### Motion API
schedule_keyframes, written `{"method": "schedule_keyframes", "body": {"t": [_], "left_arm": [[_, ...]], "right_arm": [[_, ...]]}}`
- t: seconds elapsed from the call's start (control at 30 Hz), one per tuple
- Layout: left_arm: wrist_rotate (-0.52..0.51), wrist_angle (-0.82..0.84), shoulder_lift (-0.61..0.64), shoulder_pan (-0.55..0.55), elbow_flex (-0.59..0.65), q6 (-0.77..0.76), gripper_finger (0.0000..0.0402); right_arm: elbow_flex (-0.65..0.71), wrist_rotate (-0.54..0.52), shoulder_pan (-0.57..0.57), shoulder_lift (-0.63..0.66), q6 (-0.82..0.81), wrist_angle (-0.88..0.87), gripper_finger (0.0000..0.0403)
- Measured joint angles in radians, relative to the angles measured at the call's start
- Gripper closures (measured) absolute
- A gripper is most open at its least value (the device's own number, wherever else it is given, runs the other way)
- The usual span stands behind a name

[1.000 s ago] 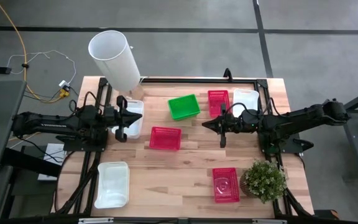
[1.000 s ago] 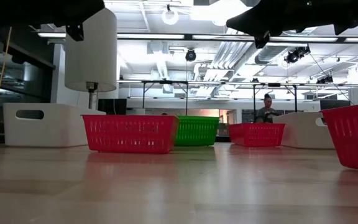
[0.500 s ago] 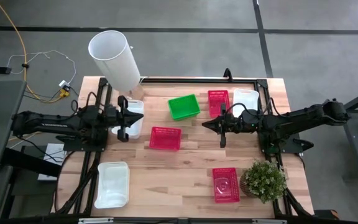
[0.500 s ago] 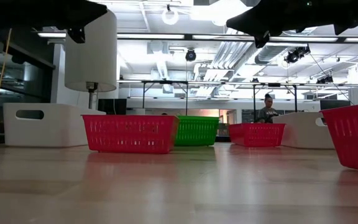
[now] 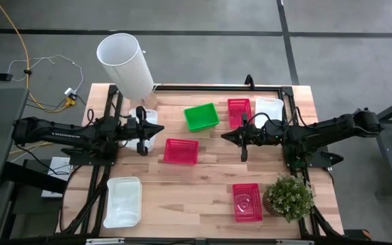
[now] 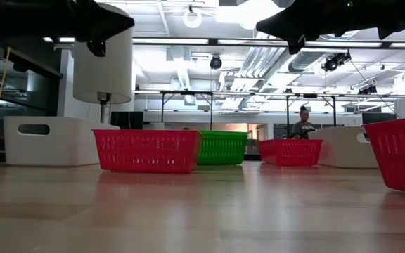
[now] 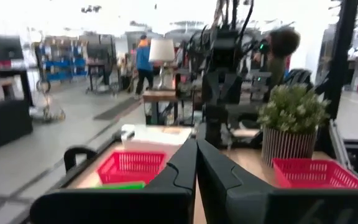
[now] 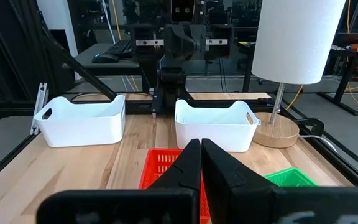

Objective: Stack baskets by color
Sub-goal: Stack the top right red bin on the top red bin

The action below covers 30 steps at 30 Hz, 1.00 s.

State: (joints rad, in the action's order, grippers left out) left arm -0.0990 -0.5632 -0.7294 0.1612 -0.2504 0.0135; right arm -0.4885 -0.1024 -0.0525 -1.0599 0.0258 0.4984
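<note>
Left gripper (image 5: 148, 131), fingers clenched on nothing, has slid right off the back-left white basket (image 5: 150, 115) toward the middle red basket (image 5: 181, 150), so it's probably going for red first. Right gripper (image 5: 226, 135) hangs mid-table, also pinched shut and empty.

Count: three white (front-left (image 5: 123, 201), back-left, back-right (image 5: 269, 107)), three red (middle, back (image 5: 239, 112), front-right (image 5: 248, 202)), one green basket (image 5: 201, 116) showing. Nothing red or white stacked yet.

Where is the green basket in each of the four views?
High view: green basket, upper middle.
Low view: centre, behind a red basket.
Left wrist view: a green sliver beside the fingers.
Right wrist view: lower right.
Shared landmark: that red basket next to it.
</note>
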Motion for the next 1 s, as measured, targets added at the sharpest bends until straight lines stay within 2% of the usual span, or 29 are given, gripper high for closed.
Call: {"method": "schedule_keyframes", "body": {"t": [0.13, 0.27, 0.43, 0.53, 0.63, 0.77, 0.87, 1.0], "left_arm": [[-0.003, 0.094, -0.068, 0.0, -0.057, -0.021, 0.0402], [-0.021, 0.249, -0.17, 0.0, -0.166, -0.017, 0.0388], [-0.004, 0.464, -0.312, -0.017, -0.321, 0.018, 0.0335], [-0.038, 0.57, -0.401, -0.038, -0.397, 0.052, 0.0292], [-0.07, 0.611, -0.49, -0.041, -0.45, 0.069, 0.0249], [-0.052, 0.65, -0.612, -0.01, -0.487, 0.071, 0.0203], [-0.031, 0.665, -0.676, 0.029, -0.497, 0.077, 0.0183], [0.006, 0.671, -0.736, 0.08, -0.497, 0.074, 0.0177]], "right_arm": [[0.0, 0.0, 0.0, 0.0, 0.0, 0.0, 0.0403], [0.0, 0.0, 0.0, 0.0, 0.001, 0.0, 0.0403], [0.0, 0.0, 0.0, 0.0, 0.024, 0.0, 0.0403], [0.0, 0.0, 0.0, 0.0, 0.027, 0.0, 0.0403], [0.0, 0.0, 0.0, 0.0, 0.03, 0.0, 0.0403], [0.0, 0.0, 0.0, 0.0, 0.037, -0.001, 0.0403], [0.0, 0.001, 0.0, 0.0, 0.039, -0.003, 0.0403], [0.0, 0.001, 0.0, 0.0, 0.046, -0.011, 0.0403]]}}
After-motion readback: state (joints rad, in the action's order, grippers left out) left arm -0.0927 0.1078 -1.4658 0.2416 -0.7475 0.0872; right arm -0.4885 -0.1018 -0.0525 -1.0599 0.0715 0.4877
